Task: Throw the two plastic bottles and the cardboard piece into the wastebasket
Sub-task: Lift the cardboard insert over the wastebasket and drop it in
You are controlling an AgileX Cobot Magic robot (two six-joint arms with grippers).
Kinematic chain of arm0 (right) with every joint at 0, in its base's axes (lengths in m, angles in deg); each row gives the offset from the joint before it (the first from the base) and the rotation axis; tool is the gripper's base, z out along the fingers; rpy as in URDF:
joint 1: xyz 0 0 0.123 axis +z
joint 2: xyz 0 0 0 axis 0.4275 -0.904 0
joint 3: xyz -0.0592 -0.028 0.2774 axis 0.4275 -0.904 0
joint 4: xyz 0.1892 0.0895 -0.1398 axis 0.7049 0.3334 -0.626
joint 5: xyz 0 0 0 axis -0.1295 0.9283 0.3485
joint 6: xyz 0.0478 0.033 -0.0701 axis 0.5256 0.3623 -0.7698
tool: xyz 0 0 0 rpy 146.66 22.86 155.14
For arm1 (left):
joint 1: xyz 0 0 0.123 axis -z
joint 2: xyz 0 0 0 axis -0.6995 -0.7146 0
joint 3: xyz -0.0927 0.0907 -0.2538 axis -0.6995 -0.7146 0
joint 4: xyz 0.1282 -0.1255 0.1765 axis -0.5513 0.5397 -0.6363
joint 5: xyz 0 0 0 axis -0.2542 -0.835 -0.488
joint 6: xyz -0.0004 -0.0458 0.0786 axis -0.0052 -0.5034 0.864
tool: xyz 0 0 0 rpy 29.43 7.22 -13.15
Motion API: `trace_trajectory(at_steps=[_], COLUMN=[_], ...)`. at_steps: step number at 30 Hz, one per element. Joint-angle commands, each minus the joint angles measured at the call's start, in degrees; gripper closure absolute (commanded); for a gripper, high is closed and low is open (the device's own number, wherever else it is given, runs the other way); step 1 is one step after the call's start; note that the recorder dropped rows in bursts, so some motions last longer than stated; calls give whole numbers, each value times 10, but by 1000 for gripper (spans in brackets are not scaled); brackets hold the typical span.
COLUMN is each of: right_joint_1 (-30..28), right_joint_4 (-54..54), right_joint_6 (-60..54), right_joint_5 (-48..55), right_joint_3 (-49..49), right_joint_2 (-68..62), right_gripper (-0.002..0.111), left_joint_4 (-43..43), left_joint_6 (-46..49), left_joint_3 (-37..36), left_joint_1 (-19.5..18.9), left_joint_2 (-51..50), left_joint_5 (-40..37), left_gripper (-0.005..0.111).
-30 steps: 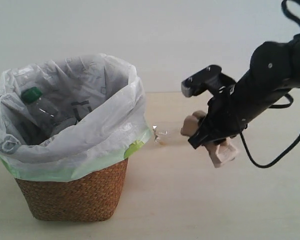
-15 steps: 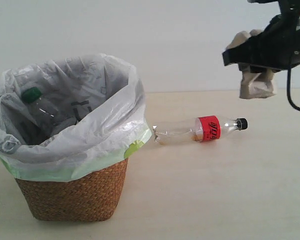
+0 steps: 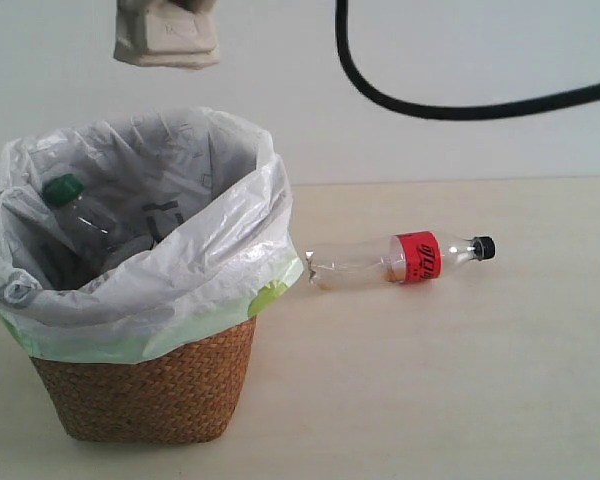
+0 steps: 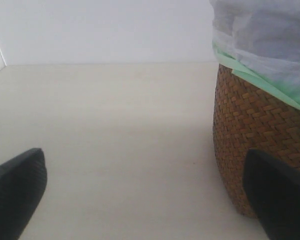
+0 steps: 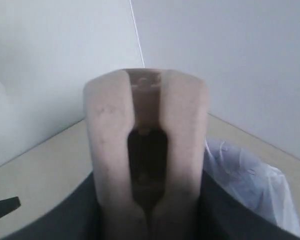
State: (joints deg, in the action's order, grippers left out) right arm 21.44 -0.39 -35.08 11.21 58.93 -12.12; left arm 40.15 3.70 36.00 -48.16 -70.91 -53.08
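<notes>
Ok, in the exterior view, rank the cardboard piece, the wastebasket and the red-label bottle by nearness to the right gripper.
1. cardboard piece, held in the right gripper, up top.
2. wastebasket, below it, left side.
3. red-label bottle, lying off to the right.

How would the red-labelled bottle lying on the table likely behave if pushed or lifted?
The red-labelled bottle lies on its side on the table, round-bodied, so a sideways push would probably roll it. It looks nearly empty, so likely light to lift. Its clear smooth wall may dent or slip under a squeeze.
</notes>
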Motion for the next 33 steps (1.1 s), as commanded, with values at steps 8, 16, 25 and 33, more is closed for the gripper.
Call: trace_trajectory(at_steps=[8, 16, 25, 33], right_joint_1=[-150, -298, -324, -160], right_joint_4=[-366, -460, -390, 25], right_joint_6=[246, 271, 247, -17], right_joint_5=[196, 313, 289, 109], right_joint_3=[5, 5, 5, 7], right_joint_2=[4, 4, 4, -26], right_gripper=[108, 108, 108, 108], left_joint_4=[1, 1, 1, 1], left_joint_6=[-5, -5, -5, -5], left_joint_3=[2, 2, 2, 2], left_joint_1=[4, 4, 4, 4], left_joint_2=[2, 2, 2, 2], left_joint_5=[4, 4, 4, 4], left_gripper=[-1, -1, -1, -1])
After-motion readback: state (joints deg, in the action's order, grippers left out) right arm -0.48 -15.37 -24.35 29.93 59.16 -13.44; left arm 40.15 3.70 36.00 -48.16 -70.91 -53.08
